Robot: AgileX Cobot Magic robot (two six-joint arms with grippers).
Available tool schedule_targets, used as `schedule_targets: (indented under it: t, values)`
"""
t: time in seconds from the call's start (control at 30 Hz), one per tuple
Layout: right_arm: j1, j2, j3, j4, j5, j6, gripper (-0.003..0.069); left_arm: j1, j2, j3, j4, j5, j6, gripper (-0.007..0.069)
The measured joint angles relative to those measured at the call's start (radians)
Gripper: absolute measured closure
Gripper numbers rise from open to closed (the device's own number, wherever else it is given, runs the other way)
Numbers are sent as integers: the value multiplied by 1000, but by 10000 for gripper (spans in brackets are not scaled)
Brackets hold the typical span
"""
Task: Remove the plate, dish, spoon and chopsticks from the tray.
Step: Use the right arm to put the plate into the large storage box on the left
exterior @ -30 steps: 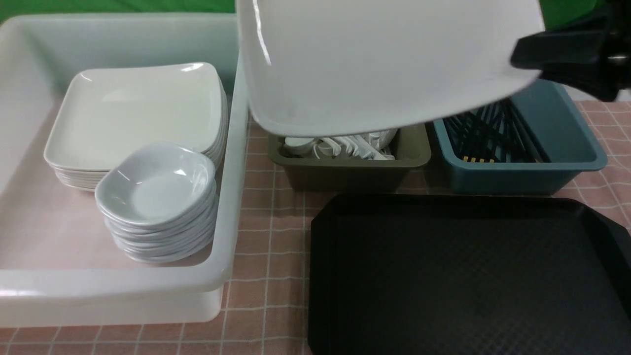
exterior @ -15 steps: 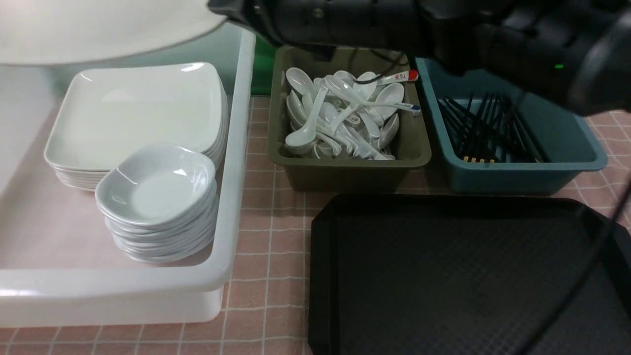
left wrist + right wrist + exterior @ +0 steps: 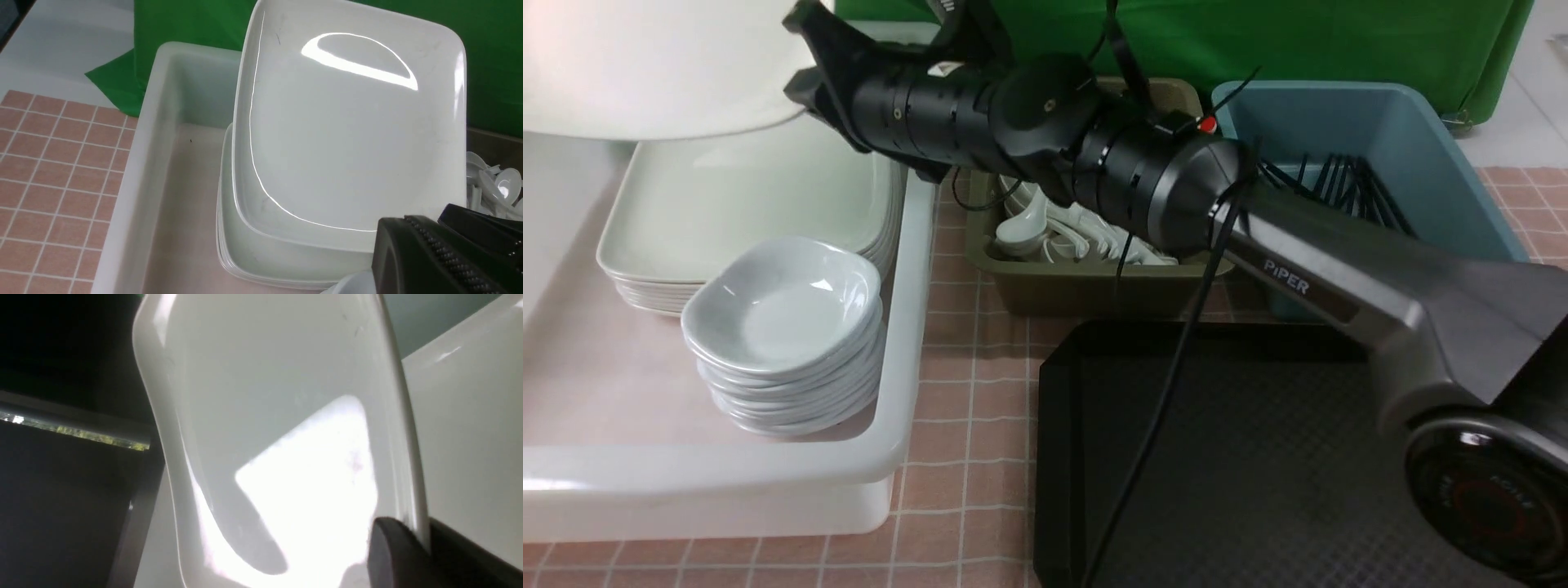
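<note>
White and glossy, the plate [image 3: 645, 65] hangs over the stack [image 3: 743, 196] of like plates at the far end of the pale tub [image 3: 907, 327] and appears clear of it. The right gripper [image 3: 805, 57] has it by the rim, jaws nearly closed, with 1 finger [image 3: 392, 555] on each face; the right wrist view shows the rim wedged between the 2. The right arm [image 3: 1143, 171] reaches across from the robot's right, over the olive bin [image 3: 1094, 286] of spoons [image 3: 1029, 233] and the near corner of the blue bin [image 3: 1339, 114], where black chopsticks [image 3: 1347, 184] lie. The black tray [image 3: 1258, 457] sits in front of those 2 bins, beside the tub. A pile of dishes [image 3: 784, 310] stands in the tub, just in front of the stack. The left gripper [image 3: 425, 228] hovers high up, well away from the pile, with its jaws together, nothing seen between them.
</note>
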Motion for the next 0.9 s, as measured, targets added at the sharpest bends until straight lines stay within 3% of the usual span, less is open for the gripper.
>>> schedule_targets:
  t: [0.53, 0.9]
  values:
    - [-22, 56, -5, -15, 19, 2, 583, 0, 0, 0, 4, 1, 0, 624]
    - [-22, 58, -5, -43, 25, 2, 539, 0, 0, 0, 4, 1, 0, 624]
